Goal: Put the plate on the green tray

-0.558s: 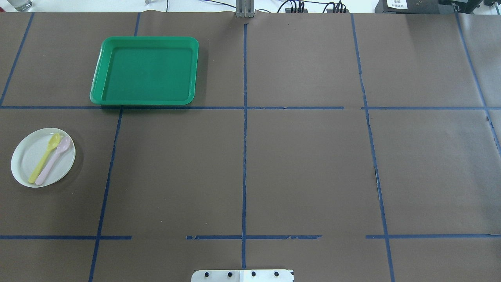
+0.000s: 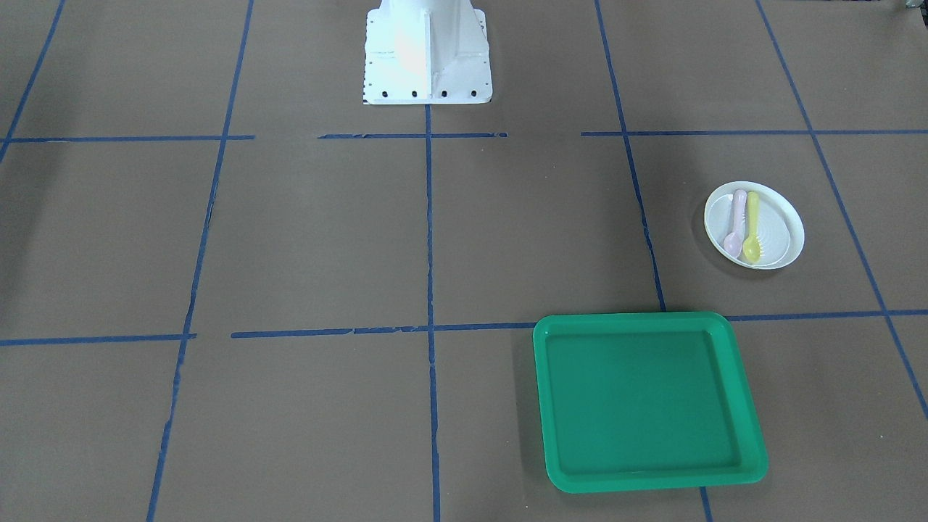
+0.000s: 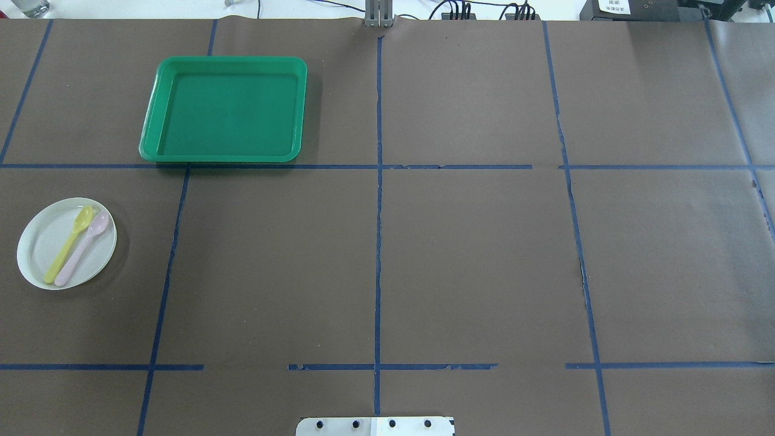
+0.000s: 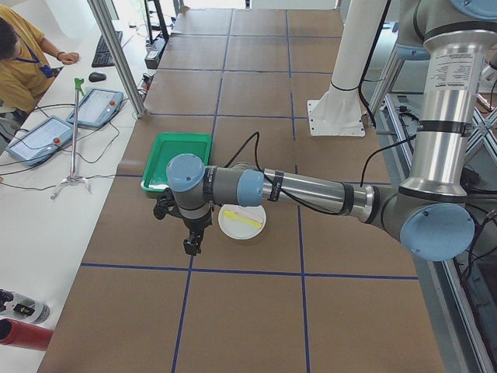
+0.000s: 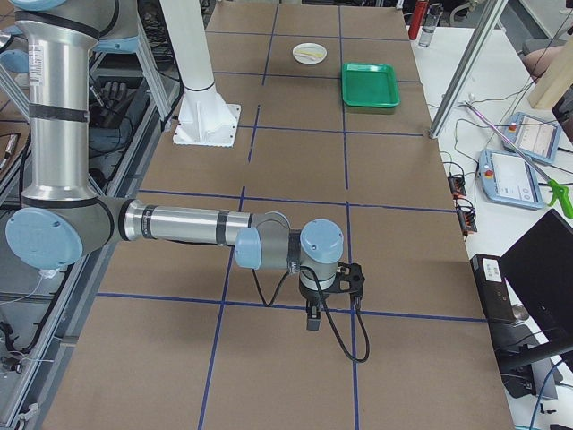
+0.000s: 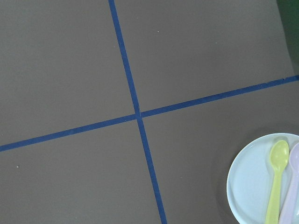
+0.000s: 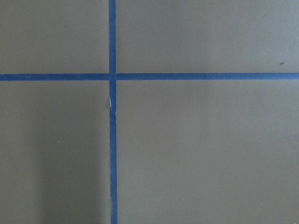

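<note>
The white plate lies on the brown table at the robot's left, with a yellow spoon and a pink spoon in it. It also shows in the front view, the left side view and the left wrist view. The green tray stands empty farther out on the table. My left gripper hangs over the table just beside the plate; I cannot tell if it is open. My right gripper hangs far off at the table's other end; I cannot tell its state.
Blue tape lines divide the brown table cover into squares. The robot's white base stands at the near middle edge. A person and tablets are past the table's far edge. Cables and a post foot lie at the far rim.
</note>
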`<state>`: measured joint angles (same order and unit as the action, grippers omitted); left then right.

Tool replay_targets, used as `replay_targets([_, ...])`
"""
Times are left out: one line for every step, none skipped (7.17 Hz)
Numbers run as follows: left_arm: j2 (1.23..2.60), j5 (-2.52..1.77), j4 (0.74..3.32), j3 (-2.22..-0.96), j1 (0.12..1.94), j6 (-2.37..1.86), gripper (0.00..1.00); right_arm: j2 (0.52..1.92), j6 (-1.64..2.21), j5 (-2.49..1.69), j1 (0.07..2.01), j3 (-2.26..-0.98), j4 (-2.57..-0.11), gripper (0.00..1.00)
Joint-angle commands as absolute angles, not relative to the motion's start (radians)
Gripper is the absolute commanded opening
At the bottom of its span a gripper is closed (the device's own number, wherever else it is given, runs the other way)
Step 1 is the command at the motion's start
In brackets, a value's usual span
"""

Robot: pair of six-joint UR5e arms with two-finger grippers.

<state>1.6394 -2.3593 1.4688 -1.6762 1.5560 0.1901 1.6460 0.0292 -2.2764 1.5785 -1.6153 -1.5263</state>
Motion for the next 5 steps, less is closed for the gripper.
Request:
replay_targets([1.626, -2.364, 1.511, -1.697, 1.555, 0.190, 1.00, 1.646, 0.029, -2.276, 1.578, -1.615, -1.526, 1.00])
replay_targets([1.615, -2.368, 1.544, -1.686, 1.554, 0.186, 1.00, 1.646, 0.029, -2.276, 1.578, -1.615, -1.526, 1.00])
replay_targets([1.615, -2.365, 1.663, -1.651, 1.454, 0.160, 1.00, 1.646, 0.029, -2.276, 1.578, -1.615, -1.526, 1.00])
replay_targets([1.617, -2.361, 1.789, -1.591, 1.354, -0.035, 1.00, 1.646, 0.029, -2.276, 1.578, -1.615, -1.526, 1.00])
replay_targets([1.609, -2.356, 1.937, -1.551, 1.265, -0.230, 1.00, 1.646, 0.029, -2.276, 1.578, -1.615, -1.526, 1.00])
